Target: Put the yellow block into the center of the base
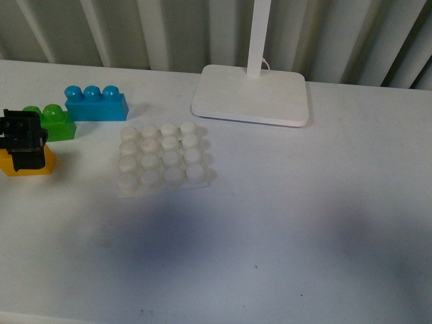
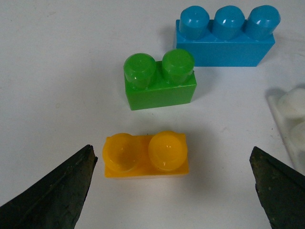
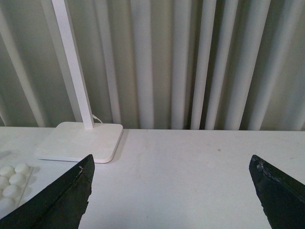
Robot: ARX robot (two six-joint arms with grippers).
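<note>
Far left on the table (image 1: 290, 229), left gripper (image 1: 23, 140) hung open over yellow block (image 2: 145, 155); green brick (image 2: 159, 81) near; off-centre closing risked tipping block or nudging that brick.

Table (image 1: 304, 223), yellow block (image 2: 145, 155), green brick (image 1: 57, 123), blue brick (image 1: 96, 104), base (image 1: 164, 156), lamp (image 1: 251, 94)

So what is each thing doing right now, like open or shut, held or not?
left gripper: open, a finger on each side of the yellow block, not gripping
right gripper: open, empty
yellow block: upright on the table, not held
green block: upright, loose
blue block: upright, loose
base: lying flat, no block on it
lamp foot: flat on table
</note>
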